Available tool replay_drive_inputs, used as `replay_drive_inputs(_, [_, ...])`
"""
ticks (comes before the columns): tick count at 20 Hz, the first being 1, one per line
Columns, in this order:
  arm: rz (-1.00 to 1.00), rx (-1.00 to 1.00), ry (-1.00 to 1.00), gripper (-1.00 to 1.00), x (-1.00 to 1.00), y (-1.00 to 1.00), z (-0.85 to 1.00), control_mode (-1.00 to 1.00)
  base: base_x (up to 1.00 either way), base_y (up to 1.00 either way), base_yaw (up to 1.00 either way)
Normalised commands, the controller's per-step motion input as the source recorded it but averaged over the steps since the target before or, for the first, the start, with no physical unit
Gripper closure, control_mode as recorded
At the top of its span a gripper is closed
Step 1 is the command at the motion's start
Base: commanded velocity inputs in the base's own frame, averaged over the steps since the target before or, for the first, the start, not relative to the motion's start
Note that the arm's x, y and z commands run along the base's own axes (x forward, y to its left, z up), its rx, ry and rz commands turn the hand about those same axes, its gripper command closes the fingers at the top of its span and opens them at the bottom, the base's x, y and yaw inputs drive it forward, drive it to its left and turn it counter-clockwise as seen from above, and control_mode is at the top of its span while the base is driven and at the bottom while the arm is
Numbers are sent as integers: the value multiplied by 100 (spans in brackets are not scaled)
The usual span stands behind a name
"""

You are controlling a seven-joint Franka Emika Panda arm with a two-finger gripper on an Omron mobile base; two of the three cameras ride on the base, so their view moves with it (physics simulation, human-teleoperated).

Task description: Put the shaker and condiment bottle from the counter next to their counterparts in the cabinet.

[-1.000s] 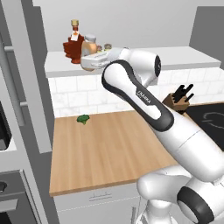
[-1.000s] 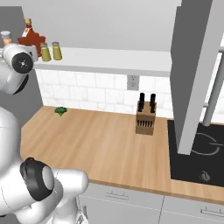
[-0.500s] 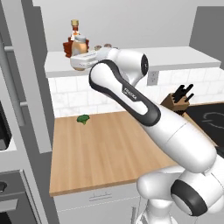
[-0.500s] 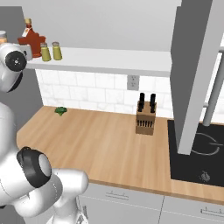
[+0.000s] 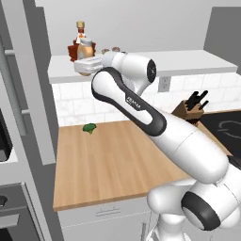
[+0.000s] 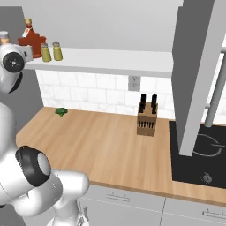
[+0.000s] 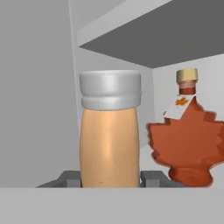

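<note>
While my pincer is clamped on the condiment bottle, that bottle stands upright at the centre of the hand view, its grey cap on top. Just to its right sits the maple-leaf bottle, apart from it. At the upper left of the right base view, two shakers stand side by side on the cabinet shelf. Below lies the table.

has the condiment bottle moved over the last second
Yes. The condiment bottle, shut in the gripper, has travelled left along the cabinet toward the maple-leaf bottle.
</note>
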Motion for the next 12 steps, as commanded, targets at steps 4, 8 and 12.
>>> replay_drive_inputs(4, [0, 0, 1, 100, 16, 0, -1, -100, 0, 0, 0])
replay_drive_inputs(8, [0, 0, 0, 100, 31, 0, -7, -100, 0, 0, 0])
replay_drive_inputs(12, [0, 1, 1, 100, 8, 0, -1, -100, 0, 0, 0])
